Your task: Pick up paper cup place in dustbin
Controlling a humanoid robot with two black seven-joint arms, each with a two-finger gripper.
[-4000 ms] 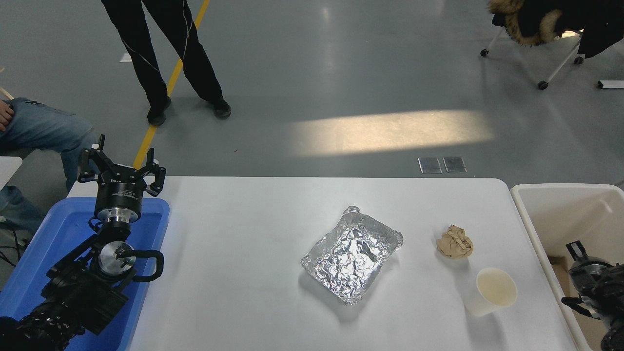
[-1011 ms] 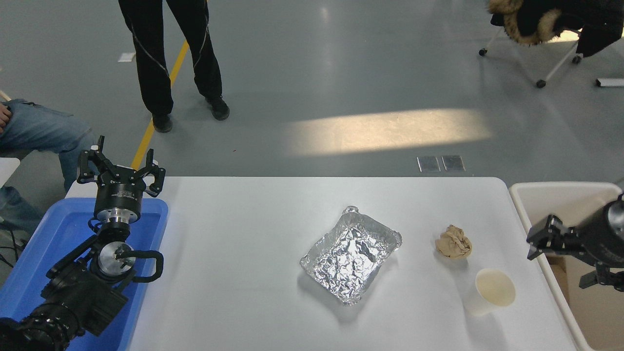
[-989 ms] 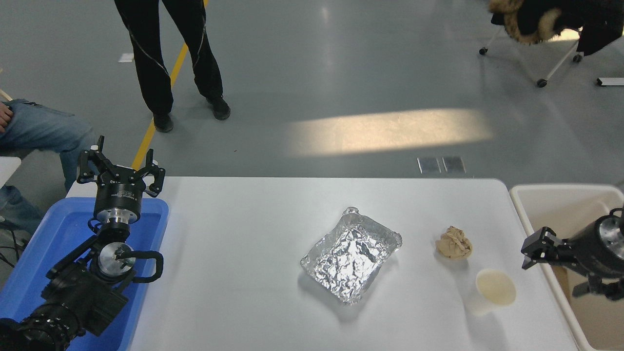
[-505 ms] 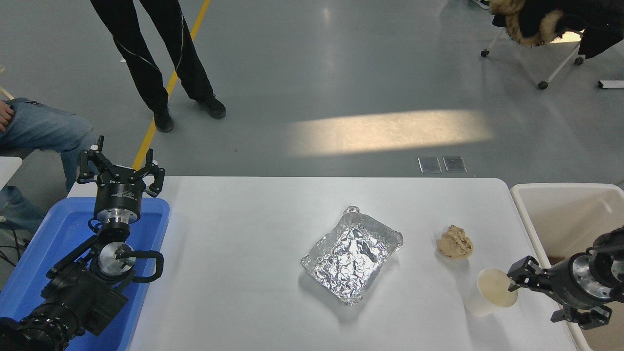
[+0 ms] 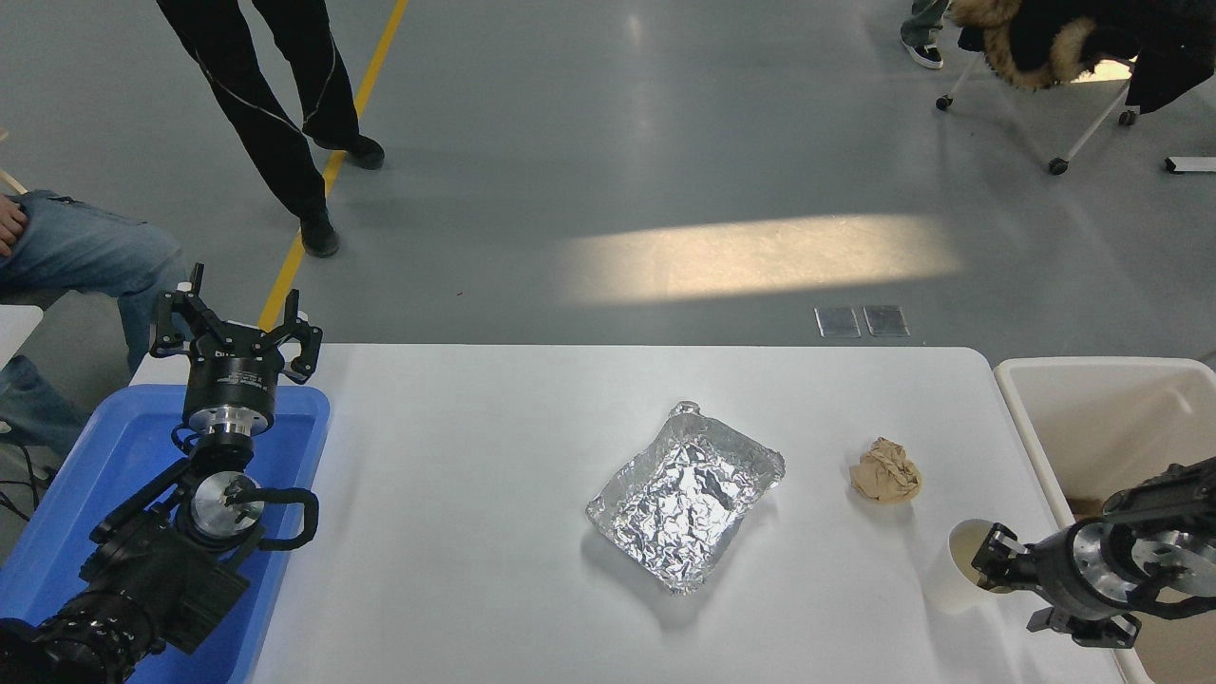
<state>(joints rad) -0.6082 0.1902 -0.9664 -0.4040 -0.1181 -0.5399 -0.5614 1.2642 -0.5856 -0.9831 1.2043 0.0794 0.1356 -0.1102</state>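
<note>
- Grey polished floor lies beyond the white counter (image 5: pixel 494 532); a person in black trousers (image 5: pixel 275 104) stands past its far left corner, and another in blue jeans (image 5: pixel 76 256) sits at the left.
- Progress, as I judge it: the task is at its start, at the grasp. The small plain white tapered paper cup (image 5: pixel 955 579) stands on the counter near the near right corner, not yet lifted and nowhere near being dropped.
- The right tool (image 5: pixel 986 565) reaches in from the right edge and sits at the cup's rim, one finger seemingly over the mouth. I cannot tell whether it has closed on the wall or is merely around it.
- Left to do: secure the grip, lift, carry rightward past the counter's right edge, and release.
- The large cream-white rectangular plastic dustbin (image 5: pixel 1092 375) stands just off the right edge; a brownish patch shows low inside it, otherwise its visible interior looks bare.
- The crinkled silver foil tray (image 5: pixel 686 494) lies mid-counter, tilted, with nothing in it.
- A crumpled brown paper ball (image 5: pixel 885 471) rests between foil tray and cup, apart from both.
- The blue plastic tray (image 5: pixel 57 513) sits at the left edge; the left tool (image 5: pixel 234 332) is parked above it, fingers spread wide, holding nothing.
</note>
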